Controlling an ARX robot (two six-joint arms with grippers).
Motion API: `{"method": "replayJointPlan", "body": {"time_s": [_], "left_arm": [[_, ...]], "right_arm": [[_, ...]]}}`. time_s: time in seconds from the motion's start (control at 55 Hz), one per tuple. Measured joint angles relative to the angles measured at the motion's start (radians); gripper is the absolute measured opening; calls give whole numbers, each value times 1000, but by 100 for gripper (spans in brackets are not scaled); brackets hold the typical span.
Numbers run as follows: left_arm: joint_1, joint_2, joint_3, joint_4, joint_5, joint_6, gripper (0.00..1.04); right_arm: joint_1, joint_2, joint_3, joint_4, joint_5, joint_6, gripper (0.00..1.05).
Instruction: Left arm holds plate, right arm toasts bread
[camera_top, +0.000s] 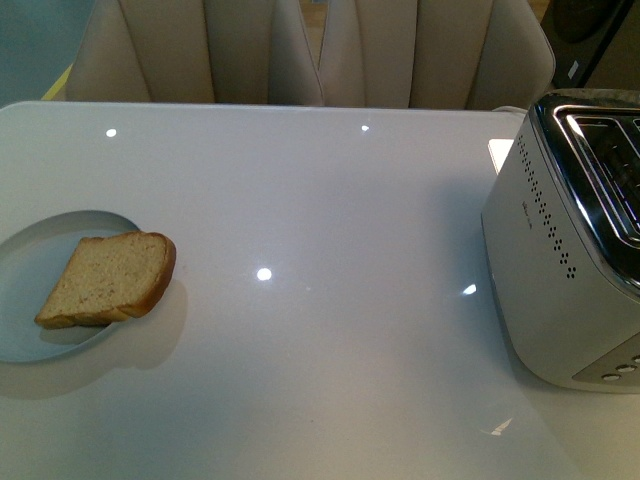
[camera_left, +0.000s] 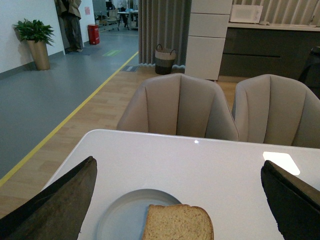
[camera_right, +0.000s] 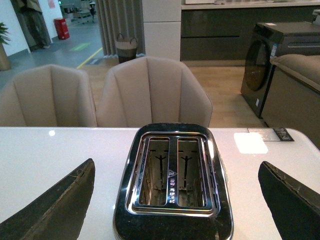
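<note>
Front view: bread (camera_top: 108, 280) lies on the plate (camera_top: 30, 300) at the table's (camera_top: 320, 200) left side, its crust end overhanging the rim. The toaster (camera_top: 560, 270) stands well apart, far right. Left gripper (camera_left: 178, 161) is spread wide (holding nothing), facing plate and bread. Right gripper (camera_right: 176, 163) is likewise wide, facing the toaster's two slots.

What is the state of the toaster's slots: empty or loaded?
Empty: the right wrist view shows bare metal inside both toaster slots; the bread lies on the plate.
</note>
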Motion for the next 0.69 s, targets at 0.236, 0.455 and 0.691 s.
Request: {"method": "replayJointPlan", "body": {"time_s": [0.236,0.455,0.691], "left_arm": [[0,0,0,0,0,0,98],[0,0,0,0,0,0,98],[0,0,0,0,0,0,98]], "right_arm": [[0,0,0,0,0,0,96],[0,0,0,0,0,0,96],[0,0,0,0,0,0,96]]}}
